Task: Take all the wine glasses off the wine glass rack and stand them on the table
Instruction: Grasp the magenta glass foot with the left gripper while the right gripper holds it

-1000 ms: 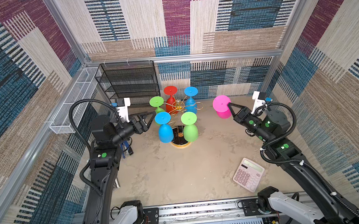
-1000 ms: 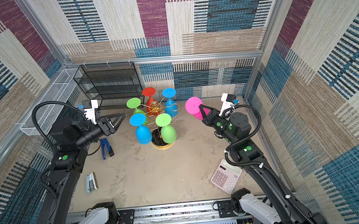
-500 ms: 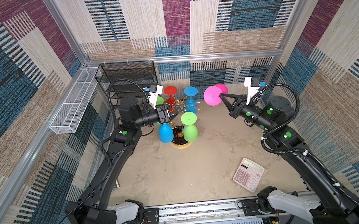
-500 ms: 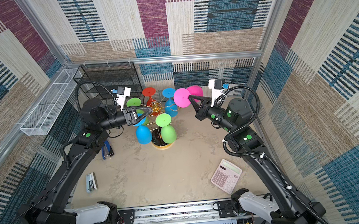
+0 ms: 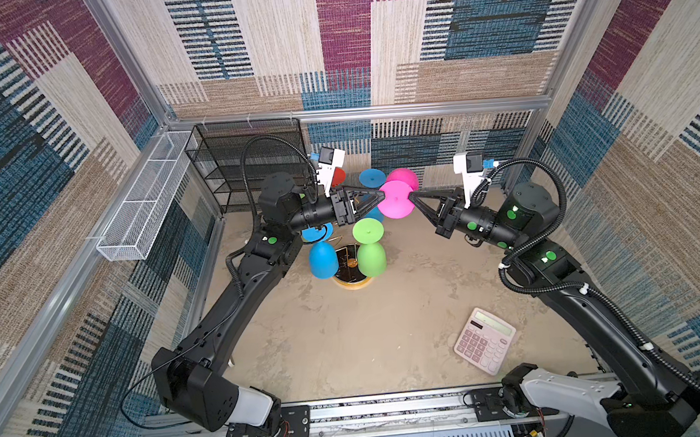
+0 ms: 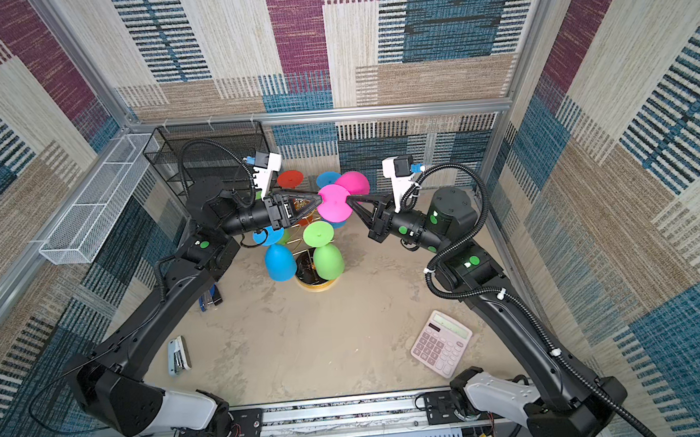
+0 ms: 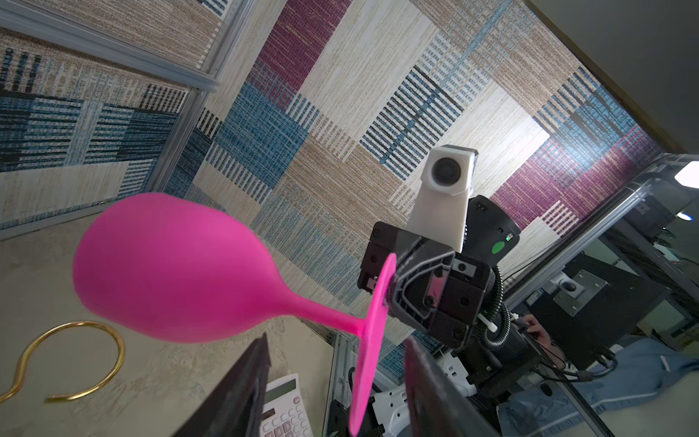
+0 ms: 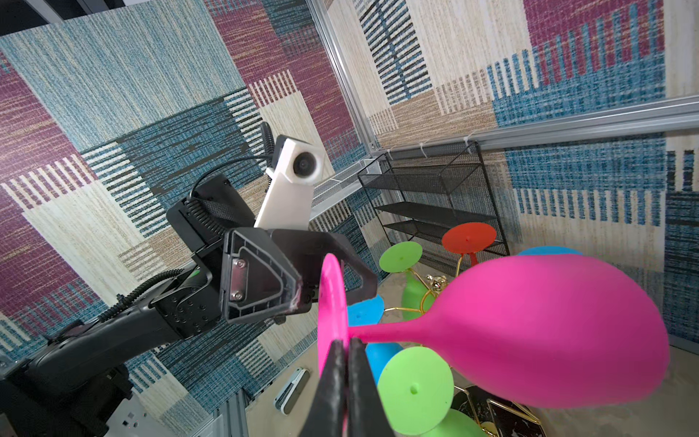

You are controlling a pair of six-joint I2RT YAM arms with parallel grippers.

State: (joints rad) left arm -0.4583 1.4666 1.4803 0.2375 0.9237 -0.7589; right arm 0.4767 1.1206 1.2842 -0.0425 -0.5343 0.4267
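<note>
A pink wine glass (image 5: 395, 202) lies on its side in the air above the wine glass rack (image 5: 352, 278), a gold wire stand on a round black base. My right gripper (image 5: 411, 197) is shut on the rim of its foot, as the right wrist view shows: gripper (image 8: 346, 342), glass (image 8: 548, 333). My left gripper (image 5: 380, 199) is open, one finger (image 7: 242, 389) on each side of the foot's opposite rim, with gaps showing. In both top views the two grippers face each other across the glass (image 6: 333, 204). An empty gold loop (image 7: 68, 359) lies below the bowl (image 7: 170, 265).
Blue (image 5: 323, 259), green (image 5: 371, 259) and red (image 6: 290, 178) glasses hang upside down on the rack. A black mesh shelf (image 5: 249, 163) and a white wire basket (image 5: 143, 199) stand at the back left. A calculator (image 5: 485, 340) lies front right, two staplers (image 6: 177, 355) front left.
The right gripper has carried the pink glass left to above the rack. The left arm has swung right to meet it, and its jaws have narrowed round the foot.
</note>
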